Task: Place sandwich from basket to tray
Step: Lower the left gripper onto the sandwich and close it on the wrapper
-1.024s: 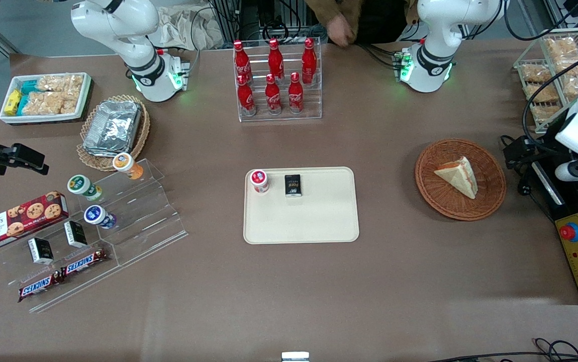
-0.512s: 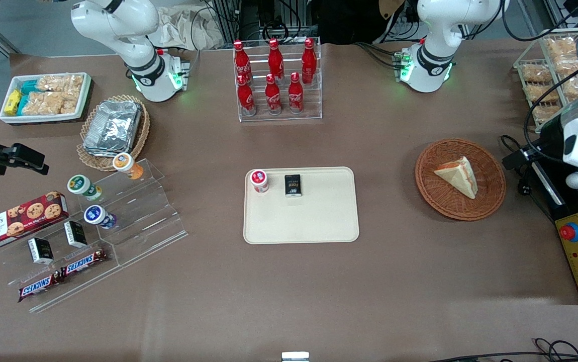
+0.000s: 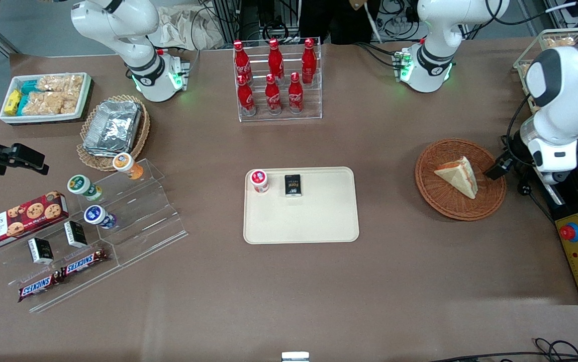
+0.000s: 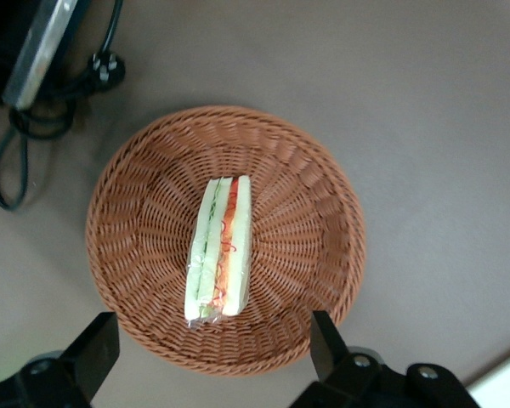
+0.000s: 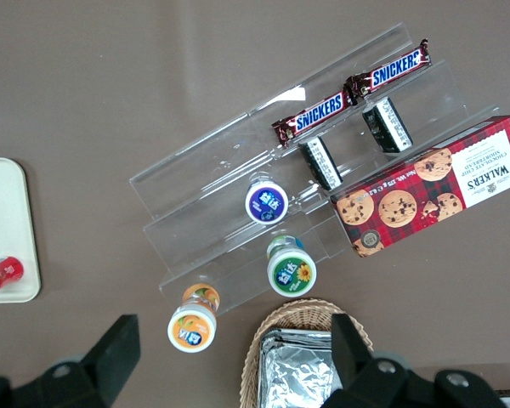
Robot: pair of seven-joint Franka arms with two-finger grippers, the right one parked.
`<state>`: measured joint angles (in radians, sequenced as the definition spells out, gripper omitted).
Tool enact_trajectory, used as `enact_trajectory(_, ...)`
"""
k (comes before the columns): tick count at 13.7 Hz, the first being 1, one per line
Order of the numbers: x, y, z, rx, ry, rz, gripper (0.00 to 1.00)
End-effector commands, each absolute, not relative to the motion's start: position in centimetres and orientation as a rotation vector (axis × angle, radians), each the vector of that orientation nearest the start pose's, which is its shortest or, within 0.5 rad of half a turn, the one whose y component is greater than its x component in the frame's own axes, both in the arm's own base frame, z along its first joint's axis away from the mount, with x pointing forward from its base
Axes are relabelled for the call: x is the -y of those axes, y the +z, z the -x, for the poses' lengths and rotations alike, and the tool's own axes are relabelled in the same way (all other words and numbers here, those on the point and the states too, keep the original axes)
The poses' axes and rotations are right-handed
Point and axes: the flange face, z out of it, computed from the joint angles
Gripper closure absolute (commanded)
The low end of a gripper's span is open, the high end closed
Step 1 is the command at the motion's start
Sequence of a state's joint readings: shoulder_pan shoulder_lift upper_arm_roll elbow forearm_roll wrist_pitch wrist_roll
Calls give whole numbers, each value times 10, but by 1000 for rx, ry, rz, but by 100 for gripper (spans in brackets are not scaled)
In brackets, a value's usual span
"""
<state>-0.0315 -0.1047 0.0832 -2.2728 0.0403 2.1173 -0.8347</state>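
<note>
Brown table: Snickers bars (image 3: 63,275), Walker's box (image 3: 17,220); open jaws (image 4: 208,361) above sandwich (image 4: 219,248).

Six cola bottles (image 3: 275,75) (racked), cookie box (image 3: 17,220), Snickers bars (image 3: 63,274)

Sandwich (image 4: 218,249) in basket (image 4: 314,221), tool (image 4: 208,361) above, tray (image 3: 319,221) apart
</note>
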Motion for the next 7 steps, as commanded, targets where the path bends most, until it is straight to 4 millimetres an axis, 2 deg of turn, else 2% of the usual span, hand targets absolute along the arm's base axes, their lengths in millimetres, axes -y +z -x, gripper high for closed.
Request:
enact_trajectory(1, -25, 365, -477, 1451, 34, 2749, 0)
enact_trajectory(3, -24, 336, -472, 1560, 14, 2701, 0)
enact_trajectory(5, -23, 312, -464, 1574, 21, 2691, 0)
enact_trajectory(7, -21, 283, -447, 1575, -12, 2705, 0)
